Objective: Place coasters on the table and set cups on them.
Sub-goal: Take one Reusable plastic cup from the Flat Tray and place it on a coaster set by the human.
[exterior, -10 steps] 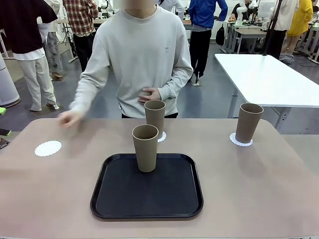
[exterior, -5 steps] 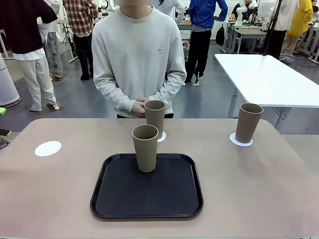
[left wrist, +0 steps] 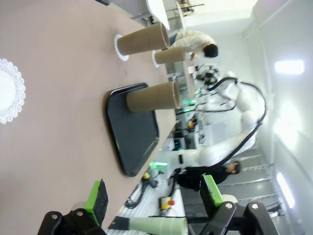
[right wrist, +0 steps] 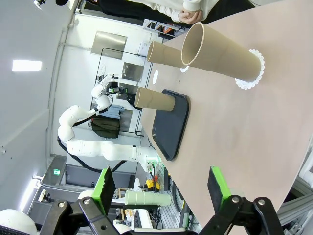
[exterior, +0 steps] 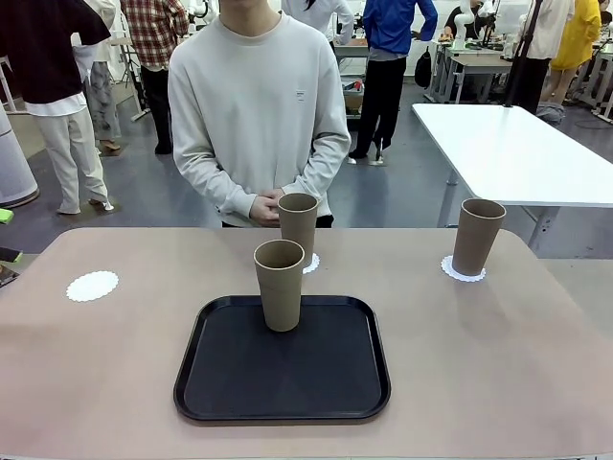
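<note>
Front view: the tray cup (exterior: 278, 285) stands at frame centre on the tray (exterior: 287, 374). The bare coaster (exterior: 93, 286) lies at frame left on the table (exterior: 498, 364). The centre cup (exterior: 298, 228) and right cup (exterior: 478, 235) each sit on a coaster.

Left wrist view: the left gripper (left wrist: 155, 198) is at the bottom edge, spread and empty.

Right wrist view: the right gripper (right wrist: 161, 185) is at the bottom edge, spread and empty.

Handling: the tray cup is probably light, thin-walled and easily crushed. Grip it mid-wall with gentle force.

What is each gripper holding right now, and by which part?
Nothing is held. The left gripper and the right gripper both stand open, with nothing between the jaws.
</note>
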`<state>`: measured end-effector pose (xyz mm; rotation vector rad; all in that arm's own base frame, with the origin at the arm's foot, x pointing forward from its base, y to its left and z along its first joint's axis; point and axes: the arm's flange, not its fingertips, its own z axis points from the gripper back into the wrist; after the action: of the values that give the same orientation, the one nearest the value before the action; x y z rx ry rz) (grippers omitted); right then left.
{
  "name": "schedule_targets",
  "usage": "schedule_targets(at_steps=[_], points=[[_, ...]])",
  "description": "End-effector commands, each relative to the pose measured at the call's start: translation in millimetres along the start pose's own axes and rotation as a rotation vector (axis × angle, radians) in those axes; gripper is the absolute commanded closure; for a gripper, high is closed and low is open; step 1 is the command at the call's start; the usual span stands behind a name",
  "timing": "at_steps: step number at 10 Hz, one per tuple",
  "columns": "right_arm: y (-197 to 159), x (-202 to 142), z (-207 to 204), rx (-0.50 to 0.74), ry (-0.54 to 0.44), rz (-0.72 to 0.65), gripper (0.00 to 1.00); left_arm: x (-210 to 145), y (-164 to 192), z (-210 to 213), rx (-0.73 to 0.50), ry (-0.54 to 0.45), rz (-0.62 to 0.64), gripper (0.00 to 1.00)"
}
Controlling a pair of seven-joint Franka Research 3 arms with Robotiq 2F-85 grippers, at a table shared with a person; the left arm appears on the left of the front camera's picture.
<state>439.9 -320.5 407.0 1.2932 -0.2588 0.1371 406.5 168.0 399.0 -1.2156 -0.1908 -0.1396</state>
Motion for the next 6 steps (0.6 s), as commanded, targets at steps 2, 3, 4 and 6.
schedule_targets(at_steps=[2,3,4,6], points=[[1,0,-1,0.002,-0.014,0.004,0.00,52,-49,-55,0.332,0.226,-0.394,0.00],[1,0,-1,0.002,-0.014,0.004,0.00,61,-63,-71,0.395,0.297,-0.465,0.00],[1,0,-1,0.002,-0.014,0.004,0.00,72,-88,-95,0.474,0.404,-0.564,0.00],[1,0,-1,0.002,-0.014,0.004,0.00,85,-120,-140,0.572,0.505,-0.672,0.00]])
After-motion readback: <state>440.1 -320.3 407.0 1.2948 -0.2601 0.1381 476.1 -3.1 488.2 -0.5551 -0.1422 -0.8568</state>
